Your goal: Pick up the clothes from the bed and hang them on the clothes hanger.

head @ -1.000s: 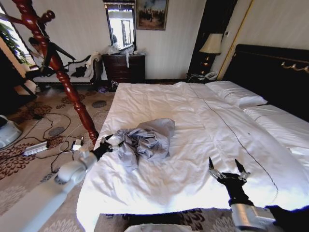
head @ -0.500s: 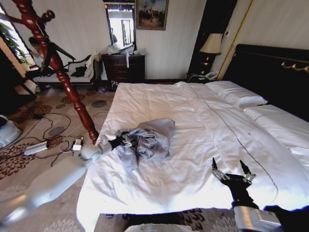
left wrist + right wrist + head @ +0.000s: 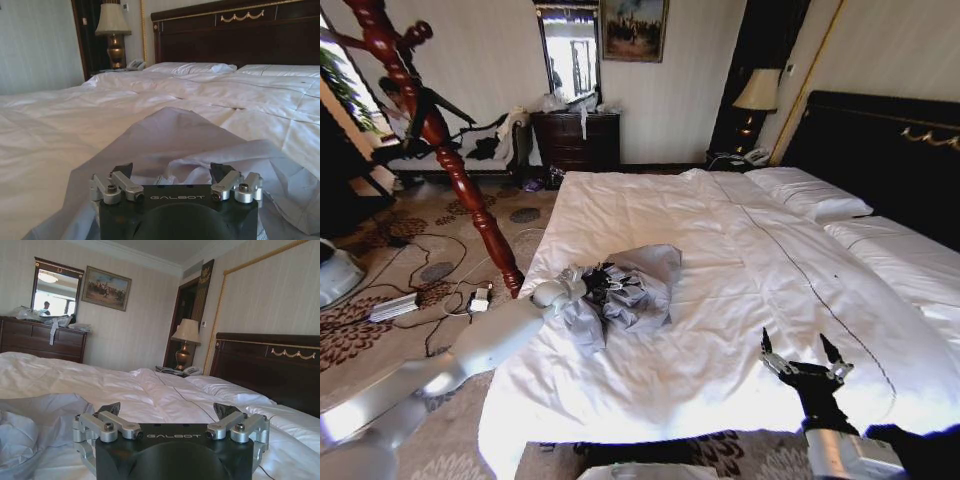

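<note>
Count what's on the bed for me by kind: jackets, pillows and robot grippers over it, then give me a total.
Jackets: 1, the grey-blue jacket crumpled near the bed's left edge.
Pillows: 2, a near pillow and a far pillow by the headboard.
Grippers: 2, left gripper open at the jacket, right gripper open above the sheet.
Total: 5

Striped walls, patterned carpet

Clothes: on the bed, toward my left edge.
Left gripper: I see it over the clothes.
Right gripper: above the bed's near right part, well apart from the clothes.
Coat stand: left of the bed.
</note>
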{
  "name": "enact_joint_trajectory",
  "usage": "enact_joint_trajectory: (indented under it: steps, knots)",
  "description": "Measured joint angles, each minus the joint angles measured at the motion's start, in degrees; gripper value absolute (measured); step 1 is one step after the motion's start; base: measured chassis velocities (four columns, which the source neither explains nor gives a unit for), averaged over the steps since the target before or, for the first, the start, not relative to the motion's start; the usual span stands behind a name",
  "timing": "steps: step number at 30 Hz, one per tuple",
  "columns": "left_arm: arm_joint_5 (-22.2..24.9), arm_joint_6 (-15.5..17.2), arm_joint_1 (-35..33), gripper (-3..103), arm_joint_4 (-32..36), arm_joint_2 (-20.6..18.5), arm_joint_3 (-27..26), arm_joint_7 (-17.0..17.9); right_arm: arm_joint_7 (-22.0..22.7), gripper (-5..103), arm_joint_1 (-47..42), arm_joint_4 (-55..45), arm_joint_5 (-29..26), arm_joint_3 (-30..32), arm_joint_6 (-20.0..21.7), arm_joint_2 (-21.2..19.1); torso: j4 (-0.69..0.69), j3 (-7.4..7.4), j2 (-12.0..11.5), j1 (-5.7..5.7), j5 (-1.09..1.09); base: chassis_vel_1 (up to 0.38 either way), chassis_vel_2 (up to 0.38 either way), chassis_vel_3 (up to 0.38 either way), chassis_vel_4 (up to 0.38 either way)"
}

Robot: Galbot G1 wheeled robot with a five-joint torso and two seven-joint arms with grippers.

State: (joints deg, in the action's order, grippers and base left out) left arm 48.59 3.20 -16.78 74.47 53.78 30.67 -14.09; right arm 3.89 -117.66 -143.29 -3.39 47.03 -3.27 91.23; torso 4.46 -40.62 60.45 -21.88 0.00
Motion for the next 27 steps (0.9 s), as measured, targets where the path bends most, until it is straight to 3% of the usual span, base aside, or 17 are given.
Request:
enact_joint_trajectory:
  steps: [7, 15, 19, 23, 27]
  knots:
    - [-1.05, -0.28, -0.18, 77, -2.9, 1.54, 1.11, -0.02, 0.03, 100, 0.0, 0.0, -0.05, 0.02, 0.24, -0.04, -0.01, 0.01, 0.0, 0.0, 0.0, 0.0, 0.0, 0.0, 0.0]
    - [-2.27, -0.79, 0.04, 81, -4.96, 3.05, 1.64, -0.09, 0.12, 100, -0.18, 0.01, -0.2, 0.21, 0.33, -0.2, 0.0, 0.0, 0.0, 0.0, 0.0, 0.0, 0.0, 0.0, 0.0]
    - [-2.89, -0.93, 0.2, 77, -5.74, 4.05, 1.69, -0.3, 0.15, 100, -0.18, 0.03, -0.29, 0.26, 0.43, -0.27, 0.0, 0.0, 0.0, 0.0, 0.0, 0.0, 0.0, 0.0, 0.0]
    - [-3.01, -0.93, 0.18, 58, -6.66, 4.98, 0.56, -0.4, 0.22, 100, -0.06, 0.05, -0.43, 0.4, 0.47, -0.45, 0.0, 0.0, 0.0, 0.0, 0.0, 0.0, 0.0, 0.0, 0.0]
    - [-2.78, -0.92, 0.57, 47, -7.13, 5.13, 0.58, -0.56, 0.41, 100, 0.48, 0.05, -1.24, 1.12, 0.88, -0.9, 0.0, 0.0, 0.0, 0.0, 0.0, 0.0, 0.0, 0.0, 0.0]
